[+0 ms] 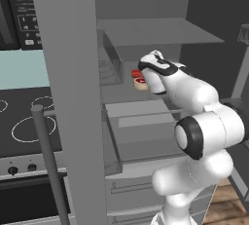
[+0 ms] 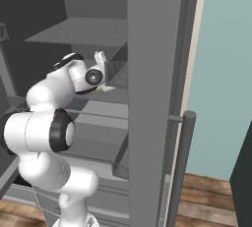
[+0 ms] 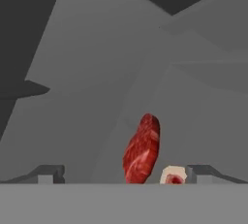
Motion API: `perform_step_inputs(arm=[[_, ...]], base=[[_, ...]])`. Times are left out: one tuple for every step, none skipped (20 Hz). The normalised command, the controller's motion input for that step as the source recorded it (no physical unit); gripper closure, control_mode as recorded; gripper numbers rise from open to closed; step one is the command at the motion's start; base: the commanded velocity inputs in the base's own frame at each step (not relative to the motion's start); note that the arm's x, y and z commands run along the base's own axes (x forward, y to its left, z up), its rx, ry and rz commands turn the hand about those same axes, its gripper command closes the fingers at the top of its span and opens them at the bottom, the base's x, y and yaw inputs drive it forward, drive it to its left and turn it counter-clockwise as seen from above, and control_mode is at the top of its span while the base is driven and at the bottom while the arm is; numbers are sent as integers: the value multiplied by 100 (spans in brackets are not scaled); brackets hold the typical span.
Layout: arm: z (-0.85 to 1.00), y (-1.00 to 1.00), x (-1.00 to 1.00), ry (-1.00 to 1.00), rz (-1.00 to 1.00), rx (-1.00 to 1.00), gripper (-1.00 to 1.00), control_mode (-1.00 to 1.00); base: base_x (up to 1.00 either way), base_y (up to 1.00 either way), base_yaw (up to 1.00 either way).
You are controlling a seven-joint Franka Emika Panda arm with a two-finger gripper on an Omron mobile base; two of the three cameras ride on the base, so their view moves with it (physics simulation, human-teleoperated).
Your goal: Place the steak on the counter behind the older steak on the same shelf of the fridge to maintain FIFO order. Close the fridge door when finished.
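Observation:
The steak (image 3: 142, 150), bare red meat with paler patches, lies on the grey fridge shelf (image 3: 203, 121) just ahead of my gripper (image 3: 126, 174). The gripper is open, its fingertips (image 3: 48, 173) set wide apart and touching nothing. The older steak (image 3: 173, 175) with its pale rim sits nearer to the hand, to the right of the bare steak. In the left base view my arm reaches into the open fridge (image 1: 146, 34); the steak (image 1: 135, 73) lies farther in than the older steak (image 1: 141, 84), both beside the hand. The counter is out of view.
The open left fridge door (image 1: 68, 97) with its long bar handle (image 1: 48, 160) stands close to my arm. A wire-basket rack (image 1: 109, 65) sits left of the steaks, an upper shelf (image 1: 155, 31) above, drawers (image 1: 136, 190) below. A black stovetop (image 1: 24, 121) lies left.

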Motion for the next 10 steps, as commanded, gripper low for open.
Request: perform_step_inputs(arm=[[52,0,-62,11,-5,0,-100,-100],[51,0,-66,13,-5,0,-100,-100],[47,0,-71,15,-5,0,-100,-100],[40,0,-75,17,-5,0,-100,-100],[39,0,-77,19,-5,0,-100,-100],[36,0,-78,21,-5,0,-100,-100],[31,1,-78,21,-5,0,-100,-100],[26,1,-72,25,-6,0,-100,-100],[28,0,-73,26,-6,0,-100,-100],[28,0,-74,26,-6,0,-100,-100]], base=[[0,0,0],[0,0,0],[0,0,0],[0,0,0],[0,0,0],[0,0,0],[0,0,0],[0,0,0],[0,0,0],[0,0,0]])
